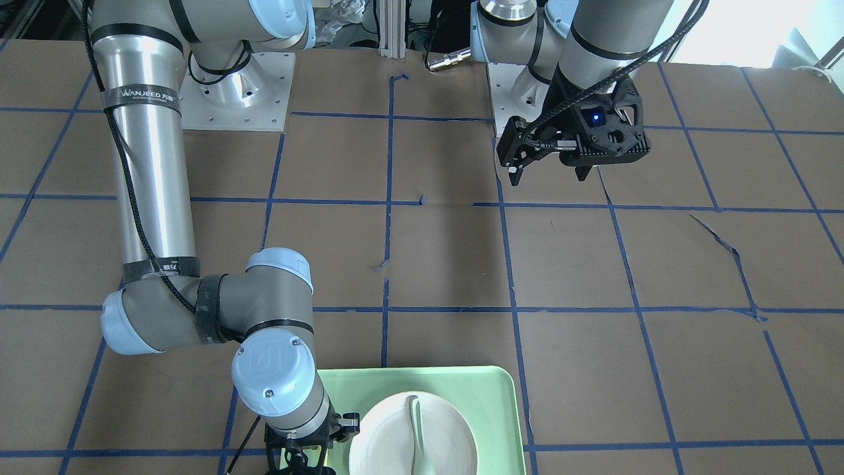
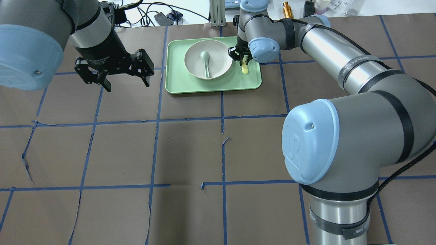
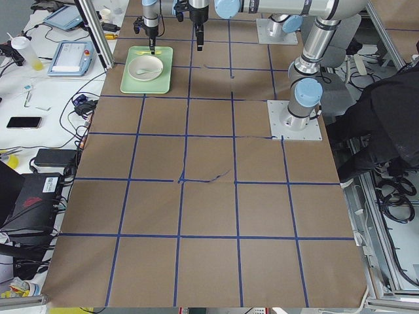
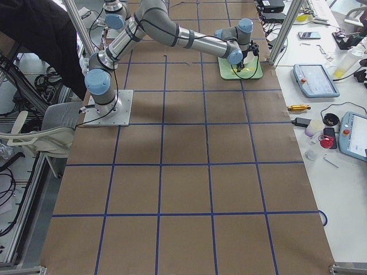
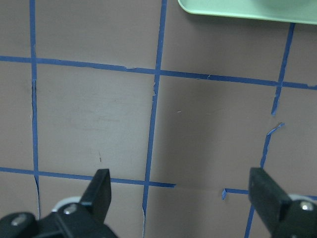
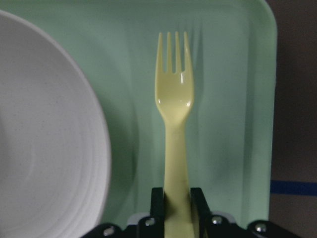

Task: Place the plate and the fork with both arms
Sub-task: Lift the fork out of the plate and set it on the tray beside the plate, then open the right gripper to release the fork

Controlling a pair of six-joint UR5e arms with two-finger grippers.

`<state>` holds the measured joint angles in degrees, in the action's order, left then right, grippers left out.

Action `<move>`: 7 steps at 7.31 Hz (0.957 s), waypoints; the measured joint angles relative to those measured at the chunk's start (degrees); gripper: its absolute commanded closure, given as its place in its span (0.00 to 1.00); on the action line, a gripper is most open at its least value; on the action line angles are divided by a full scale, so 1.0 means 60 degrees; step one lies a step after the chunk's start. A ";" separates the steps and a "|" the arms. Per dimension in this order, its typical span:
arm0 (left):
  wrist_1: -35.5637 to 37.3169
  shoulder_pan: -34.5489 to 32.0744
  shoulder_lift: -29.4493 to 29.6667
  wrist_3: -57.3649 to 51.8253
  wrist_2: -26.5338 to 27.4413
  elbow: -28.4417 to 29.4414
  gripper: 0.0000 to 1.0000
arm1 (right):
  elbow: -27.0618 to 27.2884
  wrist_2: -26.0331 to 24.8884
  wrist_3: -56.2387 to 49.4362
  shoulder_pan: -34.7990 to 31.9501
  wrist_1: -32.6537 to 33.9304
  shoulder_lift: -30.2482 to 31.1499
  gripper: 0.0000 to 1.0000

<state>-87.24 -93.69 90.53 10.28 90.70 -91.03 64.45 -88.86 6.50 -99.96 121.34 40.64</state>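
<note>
Overhead exterior view, leftmost first: the left gripper hangs above bare table paper, jaws spread wide and nothing between them. The left wrist view agrees, with only brown paper and blue tape between its fingers.

Well off to that gripper's right lies the mint-green tray. The plate sits in it, and a grey-green spoon rests in the plate's bowl. The plate looks rigid, light and smooth-glazed, so it is probably slick under hard pads. Its raised rim on the side nearest the left gripper seems the only real purchase, one finger over the lip and one beneath it. It would need to travel level, since the loose spoon could slide or tip out.

Just beyond the plate's far edge, the right gripper is down over the tray. The right wrist view shows its fingers opening around the handle of the fork, with the tines pointing straight away from the gripper. The plate rim is just beside the fork on one side and the tray wall lies on the other. The fork is thin, very light plastic, stiff enough but likely to pivot in a narrow pinch. The handle grip is being released. Whether the fork has left the tray floor, I cannot tell.
</note>
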 measured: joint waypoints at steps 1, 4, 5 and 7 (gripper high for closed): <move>0.0023 0.0000 -0.0002 0.0000 0.0000 -0.0029 0.00 | 0.0112 0.0018 0.0004 0.0003 0.0000 0.0089 0.00; 0.0038 0.0000 -0.0019 -0.0009 0.0000 -0.0035 0.00 | 0.0923 -0.0098 -0.0158 0.0052 -0.0025 0.1407 0.00; 0.0038 0.0000 -0.0024 -0.0016 0.0000 -0.0034 0.00 | 0.1437 -0.0152 -0.0178 0.0107 -0.0212 0.2237 0.00; 0.0036 0.0000 -0.0029 -0.0027 0.0009 -0.0035 0.00 | 0.2125 -0.0180 -0.0339 0.0682 -0.2398 0.4215 0.00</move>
<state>-87.03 -93.69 90.35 10.12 90.76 -91.24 77.19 -89.94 4.47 -95.87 106.95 65.93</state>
